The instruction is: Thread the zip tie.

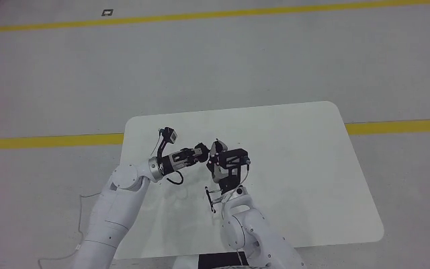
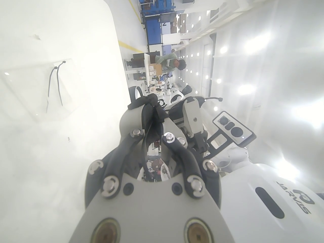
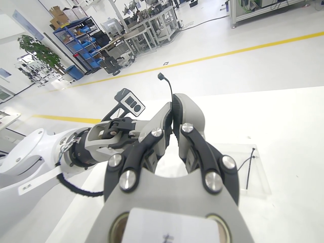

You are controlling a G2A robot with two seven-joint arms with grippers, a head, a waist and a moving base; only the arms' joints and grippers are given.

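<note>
zip tie is pinched in the right gripper, jaws pressed together on the strap, held up off the worktop over its middle-left part; head is seen sticking out past the fingertips, and the long axis runs roughly along the fingers and back down between them. Left gripper is set tip to tip with the right one, touching or nearly so, jaws likewise pressed together with a thin black strap seen running between them, judged to be the tail end of the same tie, not confirmed. Relation that matters: head lies just beyond the right jaws, tail is on the left side, so the left gripper is judged the nearer one for feeding. Tail tip against head slot cannot be read, as the contact zone is hidden by both sets of fingers. Next move is judged to need the tail bent round toward the head and lined up with the slot. Nearby: clear tray on the worktop, toward the robot, spare ties laid flat in it, well apart from both grippers and not in the way. Main obstruction is judged to be the grippers crowding each other; slip of the thin strap in any regrasp is the likely risk
</note>
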